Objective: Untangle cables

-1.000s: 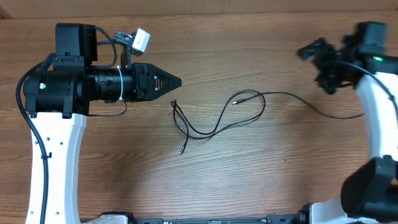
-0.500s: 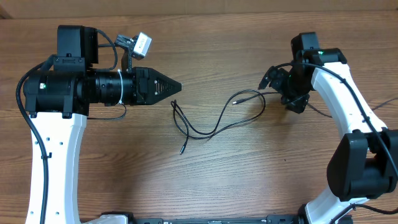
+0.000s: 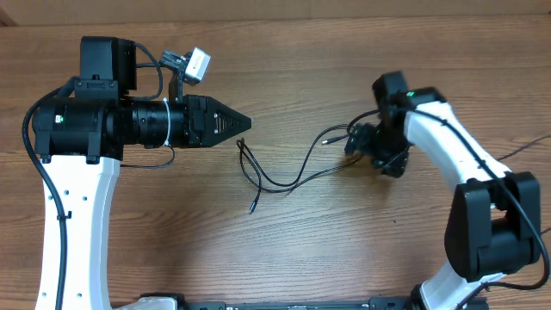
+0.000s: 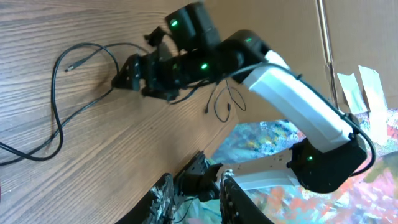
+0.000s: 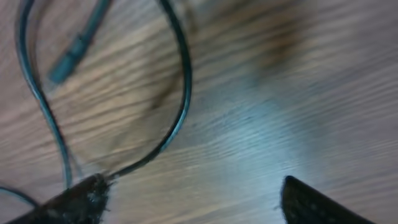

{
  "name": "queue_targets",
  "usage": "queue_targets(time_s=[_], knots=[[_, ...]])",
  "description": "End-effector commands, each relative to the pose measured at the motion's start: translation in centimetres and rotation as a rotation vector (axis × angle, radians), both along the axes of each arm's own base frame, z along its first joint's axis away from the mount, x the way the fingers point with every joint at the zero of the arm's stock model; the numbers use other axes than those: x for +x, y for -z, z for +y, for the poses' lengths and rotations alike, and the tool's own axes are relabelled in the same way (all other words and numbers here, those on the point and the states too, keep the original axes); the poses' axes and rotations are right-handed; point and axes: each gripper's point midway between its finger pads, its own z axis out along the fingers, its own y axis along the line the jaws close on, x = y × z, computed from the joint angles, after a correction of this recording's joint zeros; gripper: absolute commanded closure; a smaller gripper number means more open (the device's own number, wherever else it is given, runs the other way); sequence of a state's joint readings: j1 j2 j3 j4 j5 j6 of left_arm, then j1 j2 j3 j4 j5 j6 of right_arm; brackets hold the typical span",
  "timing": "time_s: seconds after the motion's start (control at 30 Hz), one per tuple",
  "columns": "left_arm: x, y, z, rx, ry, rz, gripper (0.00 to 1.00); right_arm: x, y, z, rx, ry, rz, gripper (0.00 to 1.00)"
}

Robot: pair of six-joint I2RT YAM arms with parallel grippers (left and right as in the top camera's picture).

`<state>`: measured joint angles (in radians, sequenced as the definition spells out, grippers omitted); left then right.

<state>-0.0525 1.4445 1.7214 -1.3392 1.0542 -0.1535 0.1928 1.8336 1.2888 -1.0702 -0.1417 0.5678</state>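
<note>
Cable (image 3: pixel 297 182), black, beside right gripper (image 3: pixel 351 143).

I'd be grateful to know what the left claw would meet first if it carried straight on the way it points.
Probably the right claw, which sits almost in line across bare table. The left claw points rightward, passing just beside the black cable, though heights are unclear from overhead.

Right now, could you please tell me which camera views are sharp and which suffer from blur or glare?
Overhead: sharp and evenly lit, the thin black cable crisp against the wooden table. Left wrist: the right arm is mostly in focus, though the scene sits tilted. Right wrist: heavily blurred, the cable soft, with pale glare on the wood.
</note>
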Motion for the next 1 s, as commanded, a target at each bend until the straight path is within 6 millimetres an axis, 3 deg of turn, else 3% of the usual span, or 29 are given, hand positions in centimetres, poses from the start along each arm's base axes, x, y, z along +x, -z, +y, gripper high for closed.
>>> queue_targets(time_s=[0.0,0.03,0.07,0.1,0.37,0.4,0.6,0.67,0.7,0.73,0.97], knots=[[-0.1,-0.6,-0.2,-0.007,0.016,-0.03,0.75,-0.5,1.4,0.2,0.003,-0.012,-0.005,0.19],[-0.1,-0.6,-0.2,-0.007,0.016,-0.03,0.75,-0.5,1.9,0.4,0.014,-0.012,-0.012,0.23],[-0.1,-0.6,-0.2,-0.007,0.016,-0.03,0.75,-0.6,2.3,0.5,0.021,-0.012,-0.018,0.41],[-0.1,-0.6,-0.2,-0.007,0.016,-0.03,0.75,-0.6,2.6,0.5,0.022,-0.012,-0.023,0.51],[-0.1,-0.6,-0.2,-0.007,0.016,-0.03,0.75,-0.5,3.9,0.5,0.028,-0.012,-0.053,0.44],[-0.1,-0.6,-0.2,-0.007,0.016,-0.03,0.75,-0.4,3.9,0.5,0.028,-0.008,-0.056,0.34],[-0.1,-0.6,-0.2,-0.007,0.016,-0.03,0.75,0.5,3.8,1.1,0.061,0.0,-0.09,0.36],[-0.1,-0.6,-0.2,-0.007,0.016,-0.03,0.75,0.9,3.6,1.8,0.097,-0.003,-0.107,0.62],[-0.1,-0.6,-0.2,-0.007,0.016,-0.03,0.75,1.1,3.5,2.1,0.115,-0.004,-0.114,0.82],[-0.1,-0.6,-0.2,-0.007,0.016,-0.03,0.75,1.3,3.4,2.4,0.132,-0.006,-0.121,0.96],[-0.1,-0.6,-0.2,-0.008,0.016,-0.031,0.75,3.1,2.5,4.0,0.222,-0.021,-0.196,0.96]])
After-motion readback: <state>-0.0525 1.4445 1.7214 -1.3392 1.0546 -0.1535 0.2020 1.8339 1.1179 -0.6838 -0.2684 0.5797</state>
